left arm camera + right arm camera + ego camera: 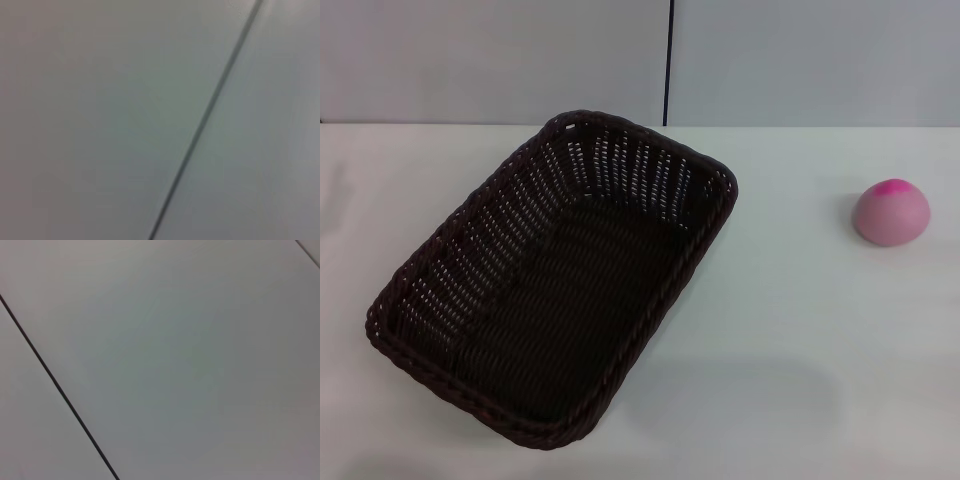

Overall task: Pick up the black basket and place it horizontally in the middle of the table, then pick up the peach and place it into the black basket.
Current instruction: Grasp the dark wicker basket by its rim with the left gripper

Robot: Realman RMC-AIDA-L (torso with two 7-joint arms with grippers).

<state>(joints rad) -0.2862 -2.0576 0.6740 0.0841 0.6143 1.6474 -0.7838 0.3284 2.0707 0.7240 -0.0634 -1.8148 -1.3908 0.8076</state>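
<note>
The black basket (555,285) is lying diagonally on the left of the table (800,350), its mouth facing up. The peach (891,212) is sitting well apart at far right. Neither gripper is showing, so their grip cannot be told.

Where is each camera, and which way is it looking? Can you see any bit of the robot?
Head view: sits on the robot's head, looking forward and down at the table, the slanted black basket and the peach; no arm shows.
Left wrist view: on the left arm, facing a plain pale surface with one dark seam; no gripper shows.
Right wrist view: likewise, another dark seam.
Shared: both wrist views show only such panels.
</note>
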